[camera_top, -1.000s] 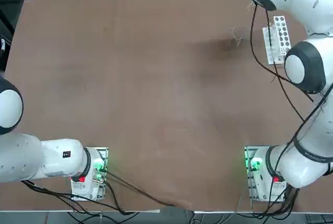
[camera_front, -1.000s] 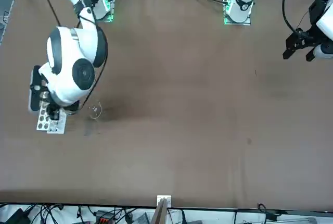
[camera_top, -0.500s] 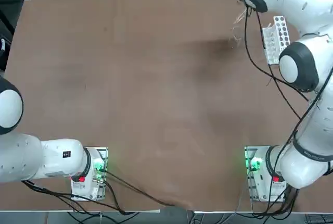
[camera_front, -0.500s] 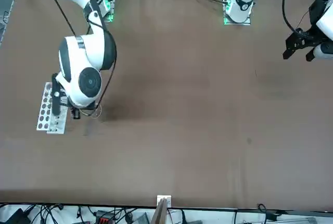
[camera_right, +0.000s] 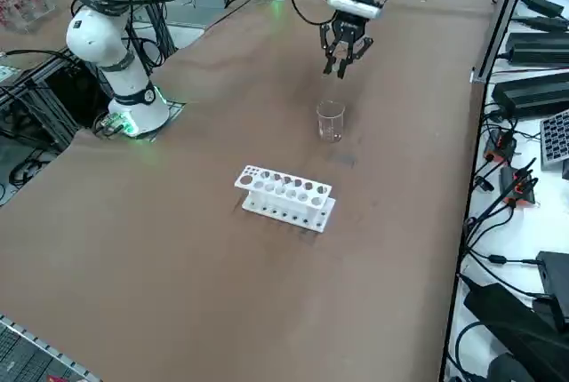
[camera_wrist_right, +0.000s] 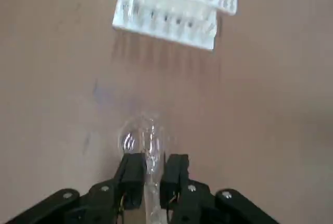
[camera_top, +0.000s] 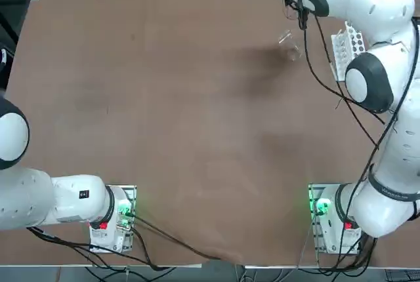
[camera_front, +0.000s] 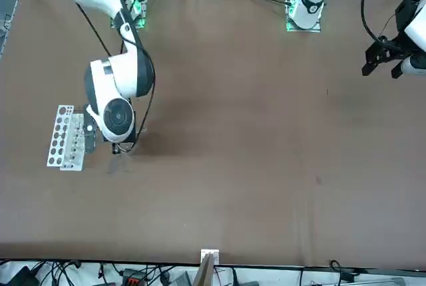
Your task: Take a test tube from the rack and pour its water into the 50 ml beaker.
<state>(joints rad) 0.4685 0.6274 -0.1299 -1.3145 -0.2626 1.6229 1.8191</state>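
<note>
The right gripper's [camera_wrist_right: 152, 176] jaws pinch the test tube [camera_wrist_right: 150, 146], thin, slick, breakable glass best gripped mid-length, over the beaker [camera_right: 330, 122] beside the rack [camera_right: 284, 196] near the bench's far right corner.

Top view: we look straight down on the table [camera_top: 170, 111] from high overhead, arm bases nearest us, the rack [camera_top: 342, 49] far off at the right. Front view: we face the robot from across the table, again high and distant; the rack [camera_front: 66, 137] now lies at the left. Right side view: we look diagonally down from a raised post beside the rack [camera_right: 284, 197], nearer than the first two. Right wrist view: we ride just behind the end effector [camera_wrist_right: 153, 174], close to the table, facing the rack [camera_wrist_right: 174, 6]. All four views share the rack.
</note>
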